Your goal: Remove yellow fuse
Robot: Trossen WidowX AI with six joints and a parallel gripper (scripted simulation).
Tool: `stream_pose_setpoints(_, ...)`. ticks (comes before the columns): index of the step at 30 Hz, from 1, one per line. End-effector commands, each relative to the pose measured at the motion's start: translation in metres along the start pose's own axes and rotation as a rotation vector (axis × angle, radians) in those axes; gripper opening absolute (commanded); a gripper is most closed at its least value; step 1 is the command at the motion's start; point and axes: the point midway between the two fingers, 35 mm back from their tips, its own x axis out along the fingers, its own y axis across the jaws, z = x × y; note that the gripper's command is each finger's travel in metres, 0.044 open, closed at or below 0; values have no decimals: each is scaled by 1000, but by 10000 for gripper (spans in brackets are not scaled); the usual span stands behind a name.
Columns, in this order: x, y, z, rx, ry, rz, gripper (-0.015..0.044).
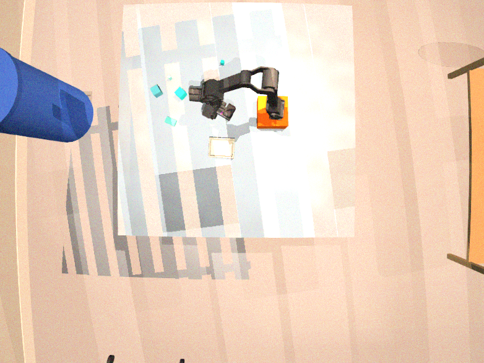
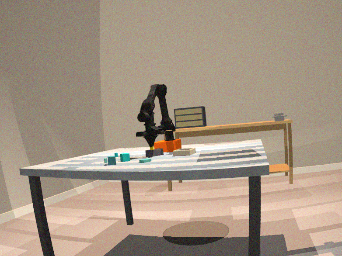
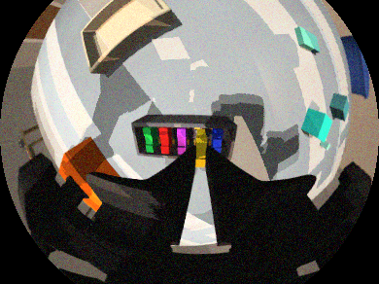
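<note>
My gripper [image 2: 151, 146] [image 3: 200, 150] is shut on the yellow fuse [image 2: 151, 148] [image 3: 200, 147], which is upright and raised, with its lower end close above the fuse block; whether any of it is still in the slot is hard to tell. The dark fuse block [image 1: 229, 119] [image 2: 154, 152] [image 3: 184, 120] stands under the fingers. It holds the green fuse [image 3: 148, 140], red fuse [image 3: 165, 141], magenta fuse [image 3: 182, 141] and blue fuse [image 3: 217, 141]. The beige tray [image 1: 208, 148] [image 2: 182, 153] [image 3: 168, 19] is empty. The fingertips are hidden in the top view.
Several teal pieces lie beyond the block, among them a cube [image 1: 180, 93] [image 2: 124, 157] [image 3: 317, 125] and a flat piece [image 1: 170, 120] [image 2: 144, 160] [image 3: 307, 40]. The orange arm base [image 1: 266, 120] [image 2: 168, 146] [image 3: 87, 162] stands on the other side.
</note>
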Motion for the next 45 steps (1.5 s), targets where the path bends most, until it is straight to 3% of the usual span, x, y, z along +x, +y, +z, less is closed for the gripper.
stream_pose_setpoints(1, -2, 0, 0, 0, 2, 0, 0)
stream_pose_setpoints(45, -38, 0, -1, -2, 3, -1, 0)
